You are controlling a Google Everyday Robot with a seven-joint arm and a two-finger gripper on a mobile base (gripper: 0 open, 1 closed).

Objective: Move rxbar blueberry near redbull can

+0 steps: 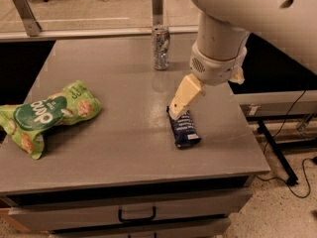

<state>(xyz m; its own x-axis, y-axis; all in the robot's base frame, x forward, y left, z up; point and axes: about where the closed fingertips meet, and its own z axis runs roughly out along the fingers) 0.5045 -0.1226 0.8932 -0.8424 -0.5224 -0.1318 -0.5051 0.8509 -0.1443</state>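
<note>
The rxbar blueberry (pixel 184 129), a dark navy wrapper with white lettering, lies flat near the table's right front. The redbull can (pixel 160 47) stands upright at the back middle of the table. My gripper (pixel 178 109) hangs from the white arm, its cream fingers (pixel 185 96) slanting down to the far end of the bar, right over it. The can is well beyond the bar and apart from the gripper.
A green crinkled chip bag (pixel 44 115) lies at the table's left edge. The grey table (pixel 114 152) has a drawer with a black handle (pixel 137 215) below the front. A rail and glass panel run behind the table. Cables lie on the floor at right.
</note>
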